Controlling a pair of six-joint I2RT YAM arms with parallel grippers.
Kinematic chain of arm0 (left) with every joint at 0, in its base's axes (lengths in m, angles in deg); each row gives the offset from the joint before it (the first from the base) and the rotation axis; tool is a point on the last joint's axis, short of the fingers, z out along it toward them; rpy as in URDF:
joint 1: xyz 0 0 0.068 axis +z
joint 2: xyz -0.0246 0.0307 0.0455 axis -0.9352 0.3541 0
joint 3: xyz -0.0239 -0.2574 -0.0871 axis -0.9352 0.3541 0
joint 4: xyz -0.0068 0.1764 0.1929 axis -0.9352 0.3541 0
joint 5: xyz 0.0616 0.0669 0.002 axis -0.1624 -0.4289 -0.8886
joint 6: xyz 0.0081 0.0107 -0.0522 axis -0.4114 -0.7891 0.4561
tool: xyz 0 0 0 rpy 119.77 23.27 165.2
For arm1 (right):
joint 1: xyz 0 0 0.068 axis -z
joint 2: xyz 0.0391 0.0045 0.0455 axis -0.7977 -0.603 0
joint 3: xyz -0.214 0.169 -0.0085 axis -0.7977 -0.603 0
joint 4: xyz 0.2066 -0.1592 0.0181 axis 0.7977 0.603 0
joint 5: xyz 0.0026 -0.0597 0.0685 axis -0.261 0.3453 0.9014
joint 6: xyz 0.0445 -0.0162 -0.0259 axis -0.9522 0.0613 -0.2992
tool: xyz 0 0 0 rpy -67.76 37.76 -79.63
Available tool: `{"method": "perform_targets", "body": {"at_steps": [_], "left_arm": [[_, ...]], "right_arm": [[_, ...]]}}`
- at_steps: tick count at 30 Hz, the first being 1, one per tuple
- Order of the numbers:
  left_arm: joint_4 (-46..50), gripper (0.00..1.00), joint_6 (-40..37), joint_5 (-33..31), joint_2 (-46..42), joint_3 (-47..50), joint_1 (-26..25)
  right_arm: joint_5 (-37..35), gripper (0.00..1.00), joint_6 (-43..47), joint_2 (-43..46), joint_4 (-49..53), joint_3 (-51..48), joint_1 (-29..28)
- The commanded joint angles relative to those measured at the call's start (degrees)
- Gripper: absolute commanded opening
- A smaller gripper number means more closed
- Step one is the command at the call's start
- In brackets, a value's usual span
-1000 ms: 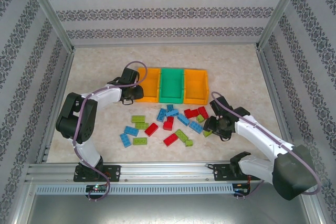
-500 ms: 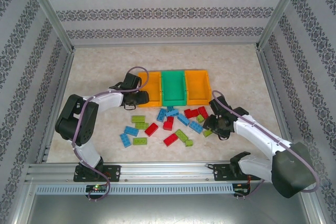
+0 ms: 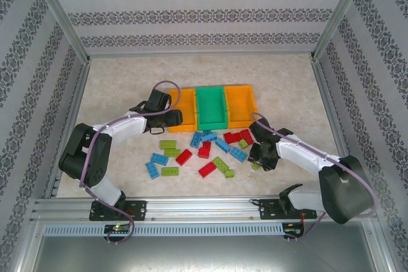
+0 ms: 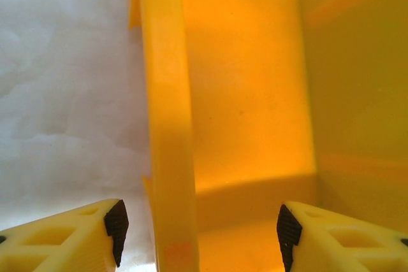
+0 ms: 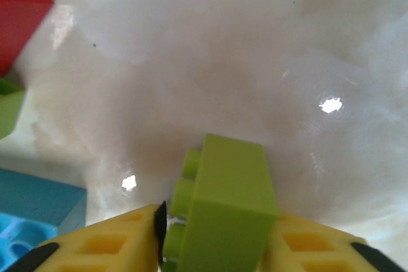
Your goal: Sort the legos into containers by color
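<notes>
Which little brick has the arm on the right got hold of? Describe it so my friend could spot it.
Find the row of three open plastic bins, two orange flanking a green one, and the scatter of small studded bricks in front. At the scatter's right edge the right gripper pinches one lime green studded plastic brick. It alone is gripped; its neighbours lie loose.
</notes>
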Motion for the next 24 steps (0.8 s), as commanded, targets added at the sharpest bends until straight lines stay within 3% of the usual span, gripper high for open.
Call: {"method": "perform_targets", "body": {"at_steps": [1,6,13,20,24], "left_arm": [[0.3,0.66,-1.4,-1.4,-2.2,1.0,-0.7],[-0.3,0.66,-1.5,-2.5,-3.7,1.8,-0.7],[0.5,0.74,-0.5,-7.8,-7.1,4.4,-0.7],[3.3,0.82,-0.4,-10.3,-10.2,7.0,-0.7],[7.7,0.82,-0.4,-9.2,-8.8,5.9,-0.7]], "right_arm": [[-2.6,0.3,1.4,-1.1,1.3,2.2,-0.6],[-5.9,0.07,3.8,0.5,4.7,5.6,-2.1],[-9.7,0.06,12.4,2.9,4.3,17.1,-5.1],[-12.7,0.08,26.8,-15.3,2.2,35.5,-3.6],[-10.6,0.04,29.7,-27.7,2.7,45.0,-0.2]]}}
